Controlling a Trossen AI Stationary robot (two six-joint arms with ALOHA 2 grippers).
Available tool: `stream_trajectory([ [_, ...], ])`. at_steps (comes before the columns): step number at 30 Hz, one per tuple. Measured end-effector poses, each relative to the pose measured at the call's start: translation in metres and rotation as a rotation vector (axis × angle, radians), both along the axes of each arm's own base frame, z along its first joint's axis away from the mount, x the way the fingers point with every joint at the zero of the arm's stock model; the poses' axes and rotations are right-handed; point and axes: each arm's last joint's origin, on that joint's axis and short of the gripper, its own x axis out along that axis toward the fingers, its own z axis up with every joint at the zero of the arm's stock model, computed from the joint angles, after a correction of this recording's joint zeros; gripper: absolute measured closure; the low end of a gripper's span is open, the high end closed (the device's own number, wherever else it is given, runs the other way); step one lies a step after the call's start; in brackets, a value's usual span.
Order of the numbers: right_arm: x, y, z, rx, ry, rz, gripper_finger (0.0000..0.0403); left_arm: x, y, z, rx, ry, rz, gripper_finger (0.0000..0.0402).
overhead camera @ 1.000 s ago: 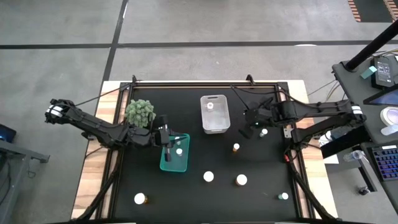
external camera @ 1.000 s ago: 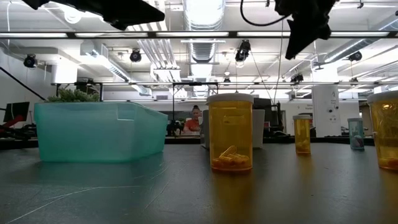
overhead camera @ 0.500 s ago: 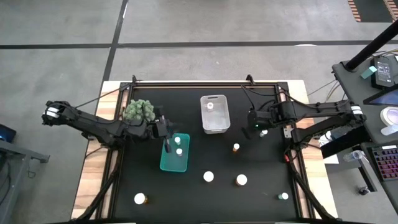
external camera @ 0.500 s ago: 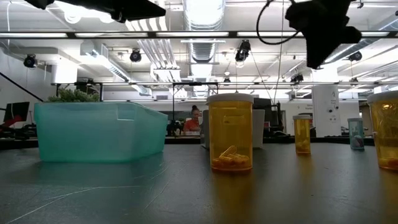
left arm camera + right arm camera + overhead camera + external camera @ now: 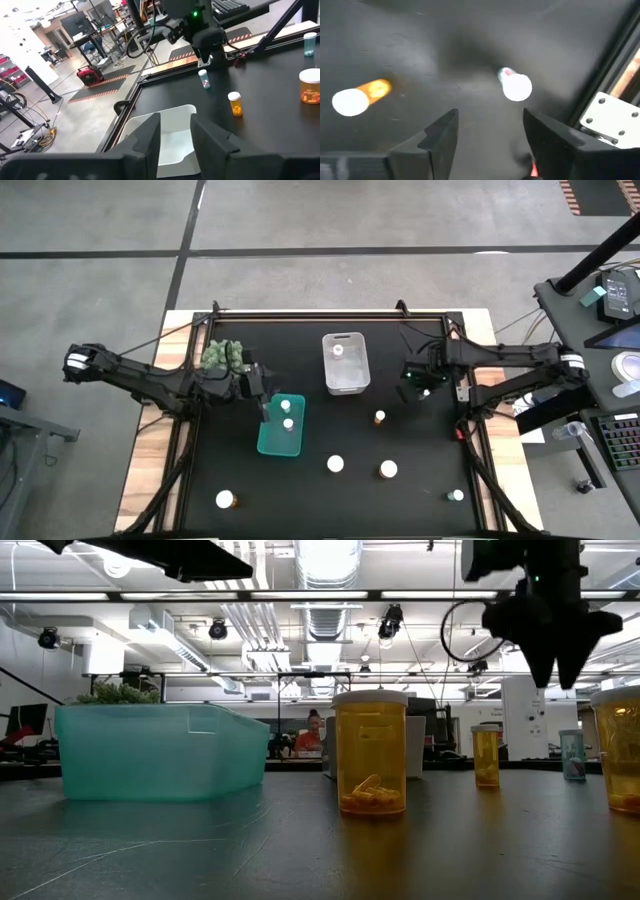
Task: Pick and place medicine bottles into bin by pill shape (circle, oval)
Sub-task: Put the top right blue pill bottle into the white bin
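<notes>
Right claw [image 5: 418, 387] moved over a clear bottle [image 5: 516, 86], partly hiding it.

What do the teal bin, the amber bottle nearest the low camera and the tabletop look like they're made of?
Teal bin: likely thin plastic, translucent and slightly frosted, since light shows through its walls.
Amber bottle: apparently clear orange plastic with an opaque white cap; the pills inside are visible.
Tabletop: a dark, matte surface with fine pale scratches; whether it is rubber mat or laminate cannot be told.
</notes>
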Motion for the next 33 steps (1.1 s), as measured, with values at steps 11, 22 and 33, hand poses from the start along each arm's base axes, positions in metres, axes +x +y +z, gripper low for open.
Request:
stream_trajectory([
  [11,-0.014,-0.015,-0.034,0.027,0.088,-0.026,0.0167,0.001,0.0,-0.001,0.0,0.003,0.0,0.0289],
  [22,-0.018,-0.015,-0.064,0.021,0.061,-0.018,0.0168,0.001,0.0,-0.001,0.001,0.005,0.001,0.0289],
  [33,-0.022,-0.014,-0.075,0.023,0.069,-0.031,0.0192,0.001,0.0,-0.001,0.016,0.01,-0.001,0.0289],
])
